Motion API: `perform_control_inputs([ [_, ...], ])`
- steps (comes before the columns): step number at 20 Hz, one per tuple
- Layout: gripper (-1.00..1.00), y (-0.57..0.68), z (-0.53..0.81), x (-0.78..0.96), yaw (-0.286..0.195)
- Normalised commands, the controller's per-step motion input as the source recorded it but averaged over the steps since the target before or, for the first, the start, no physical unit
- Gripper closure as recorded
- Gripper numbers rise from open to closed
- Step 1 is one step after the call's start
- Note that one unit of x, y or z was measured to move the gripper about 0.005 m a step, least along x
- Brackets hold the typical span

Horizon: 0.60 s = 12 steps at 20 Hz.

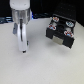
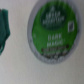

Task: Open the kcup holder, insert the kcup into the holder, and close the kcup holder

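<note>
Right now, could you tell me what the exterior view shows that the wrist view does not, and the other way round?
Only the exterior view shows the black kcup holder standing on the white table at the exterior view's right, and the white end effector hanging low over the table, apart from the holder. Only the wrist view shows the kcup close up: its round green lid with blurred white lettering, and a dark green object at the frame's edge. Both share the white table surface.
</note>
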Motion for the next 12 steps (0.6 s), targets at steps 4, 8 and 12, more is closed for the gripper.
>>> perform_control_inputs([
  [4,-1.00,-0.02,-0.15,-0.09,-0.116],
  [8,-1.00,-0.02,-0.14,-0.21,-0.017],
  [12,-1.00,-0.03,-0.17,-0.15,-0.020],
])
